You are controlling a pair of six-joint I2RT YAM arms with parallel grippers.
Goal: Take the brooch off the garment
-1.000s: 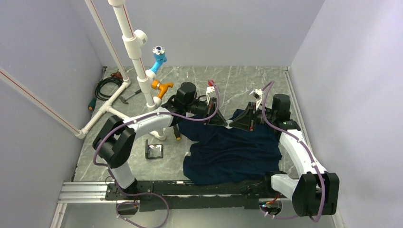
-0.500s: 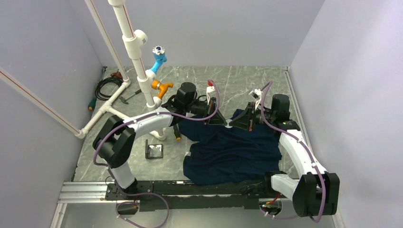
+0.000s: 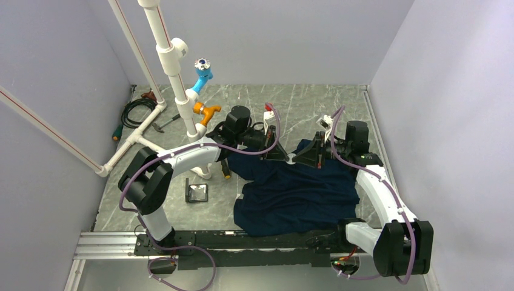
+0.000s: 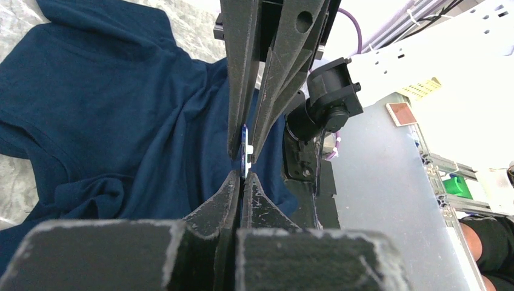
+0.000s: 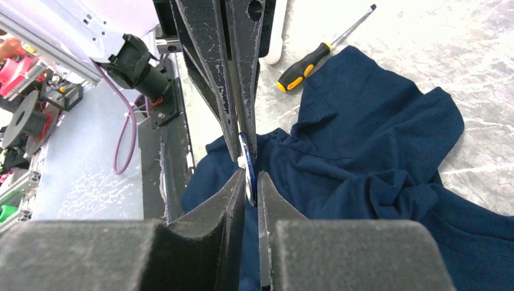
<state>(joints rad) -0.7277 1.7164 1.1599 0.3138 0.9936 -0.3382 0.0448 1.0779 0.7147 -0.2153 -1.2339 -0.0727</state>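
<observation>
The brooch, a small round blue-grey disc with a white back, is held edge-on above the garment, a dark navy T-shirt crumpled on the grey floor. My left gripper and right gripper meet tip to tip over the shirt's far edge. In the left wrist view my left gripper is shut on the brooch, with the shirt below. In the right wrist view my right gripper is closed narrowly around the brooch, with the shirt beneath.
A white pipe frame stands at the left with a light-blue fitting and an orange fitting. A screwdriver lies left of the shirt and shows in the right wrist view. A small black square item lies nearby. Coiled cable is far left.
Almost nothing. The right wrist has shifted very slightly; both grippers stay together at the brooch above the shirt.
</observation>
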